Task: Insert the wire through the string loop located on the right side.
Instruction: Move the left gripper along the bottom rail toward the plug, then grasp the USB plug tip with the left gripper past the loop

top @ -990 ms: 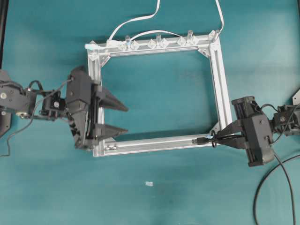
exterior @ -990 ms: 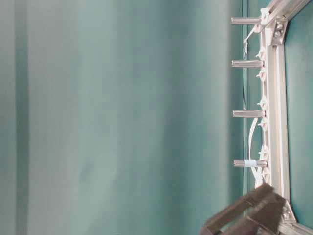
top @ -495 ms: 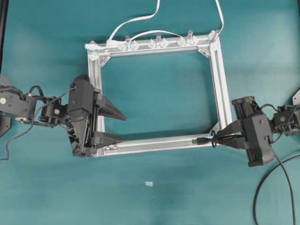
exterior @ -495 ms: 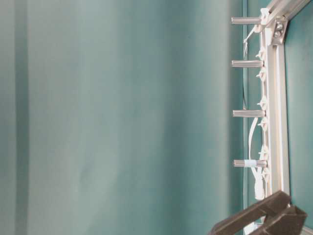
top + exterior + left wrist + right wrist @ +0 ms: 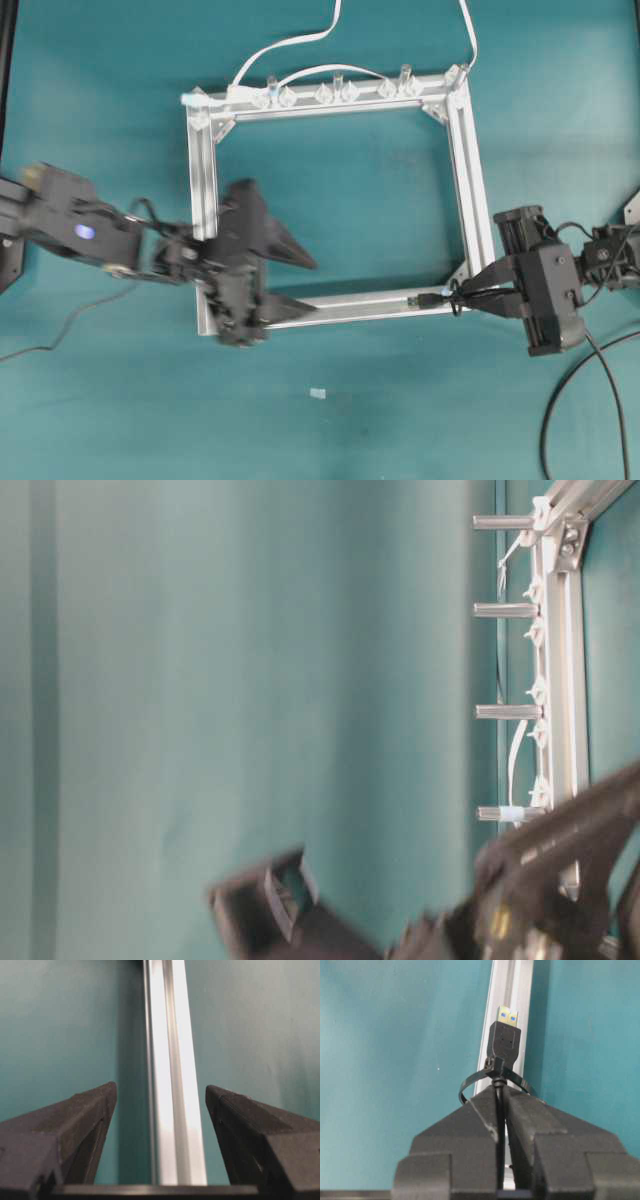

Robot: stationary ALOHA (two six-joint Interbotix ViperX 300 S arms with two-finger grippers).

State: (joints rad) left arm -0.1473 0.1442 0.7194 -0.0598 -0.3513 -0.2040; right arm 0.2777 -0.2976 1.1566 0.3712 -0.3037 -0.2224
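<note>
Wire (image 5: 503,1042) plug poking through string loop (image 5: 470,1085). Right tool (image 5: 499,1091) clamped on wire. Left tool (image 5: 161,1097) wide open, empty, straddling frame bar (image 5: 172,1085).

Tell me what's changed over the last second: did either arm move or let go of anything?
The left tool has swung rightward in the overhead view, from outside the frame's left bar to over its lower-left corner, jaws wide open and empty, straddling the bottom bar. The right tool hasn't moved: it stays shut on the wire, whose plug pokes through the loop. Frame and white cables are unchanged.
</note>
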